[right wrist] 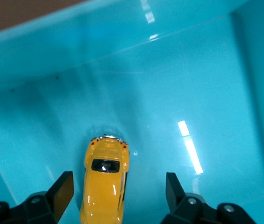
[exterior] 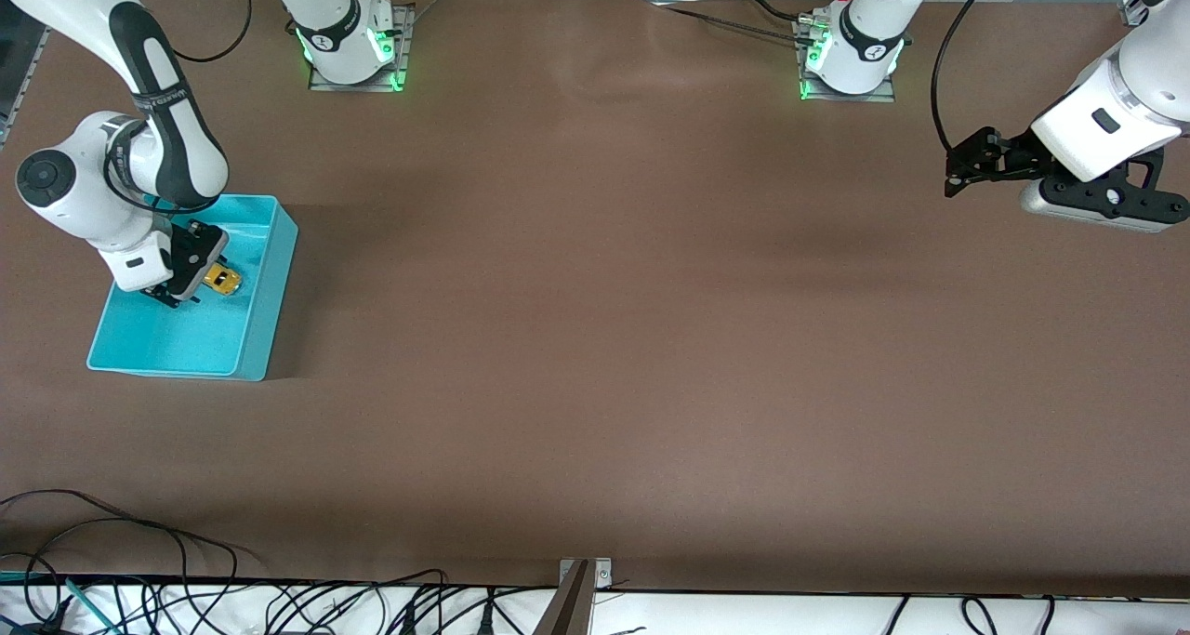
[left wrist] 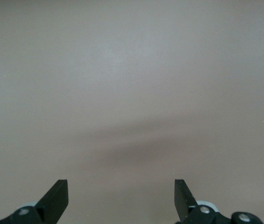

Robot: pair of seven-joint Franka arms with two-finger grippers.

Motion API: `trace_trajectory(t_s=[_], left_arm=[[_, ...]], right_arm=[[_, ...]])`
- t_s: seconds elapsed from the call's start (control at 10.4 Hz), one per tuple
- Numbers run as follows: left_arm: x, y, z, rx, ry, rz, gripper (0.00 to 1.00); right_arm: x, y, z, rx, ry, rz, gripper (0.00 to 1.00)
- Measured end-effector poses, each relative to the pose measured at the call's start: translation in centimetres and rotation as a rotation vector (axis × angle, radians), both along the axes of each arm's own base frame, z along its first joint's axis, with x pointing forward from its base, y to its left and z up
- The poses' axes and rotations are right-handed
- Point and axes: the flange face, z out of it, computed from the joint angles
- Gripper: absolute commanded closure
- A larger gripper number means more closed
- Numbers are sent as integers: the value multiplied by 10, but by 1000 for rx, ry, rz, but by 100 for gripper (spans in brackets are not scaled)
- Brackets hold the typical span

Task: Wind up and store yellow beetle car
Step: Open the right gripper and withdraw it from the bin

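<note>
Yellow beetle car [right wrist: 103,184] lies on the floor of the teal bin [exterior: 265,305], between the released fingers of the right tool [right wrist: 115,193], which hangs low inside the bin. Small, glossy and rounded, with dark windows, it looks light, hard and slippery, best pinched across its flat sides. Over bare worktop [exterior: 595,337], the left tool [left wrist: 121,193] waits, spread apart.

Right hand [right wrist: 115,193] points down with fingers spread; left hand [left wrist: 121,196] hangs idle, likewise spread.
</note>
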Motion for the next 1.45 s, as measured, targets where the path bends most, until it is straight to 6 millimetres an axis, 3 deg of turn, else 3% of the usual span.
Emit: trace_trajectory(t_s=[0.19,0.58,0.77,1.06,1.25,1.45], left_arm=[[-2,0,-1,2,17,-1,0],[-4,0,-1,4,30,-1,0],[-5,0,0,4,29,-2,0],[-6,-5,0,4,31,-10,0],[-7,-14,1,4,29,-24,0],[-9,-15,3,5,27,-20,0]], right_arm=[[15,8,44,28,20,-74,3],[61,26,172,57,66,-296,3],[75,37,221,56,38,-482,1],[84,65,262,52,23,-791,0],[86,89,269,48,13,-983,1],[87,105,270,47,14,-1056,2]])
